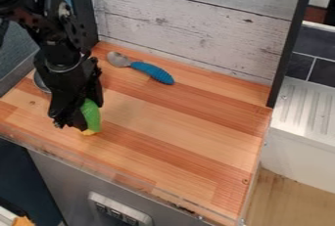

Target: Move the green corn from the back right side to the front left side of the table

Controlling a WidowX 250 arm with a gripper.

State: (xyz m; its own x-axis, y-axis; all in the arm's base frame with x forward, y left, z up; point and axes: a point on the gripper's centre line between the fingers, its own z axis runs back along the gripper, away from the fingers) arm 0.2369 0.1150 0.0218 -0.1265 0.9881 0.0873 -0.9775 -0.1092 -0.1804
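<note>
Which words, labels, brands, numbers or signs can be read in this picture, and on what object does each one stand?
None can be read.
Button panel on the grey cabinet front: any marks are too small to read.
Spoon and green corn: no lettering that I can see.

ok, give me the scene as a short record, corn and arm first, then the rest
item: green corn, yellow tip toward the front edge
item_place: front left part of the table
hand: black hand, pointing down right at the corn
grip: can't confirm from this angle
corn_on_wood: can't tell whether resting or just above
other_1: spoon with blue handle, lying toward the back, metal bowl to the left
other_2: round metal thing at left edge, partly hidden by the arm
backdrop: whitish wood-plank panel
</note>
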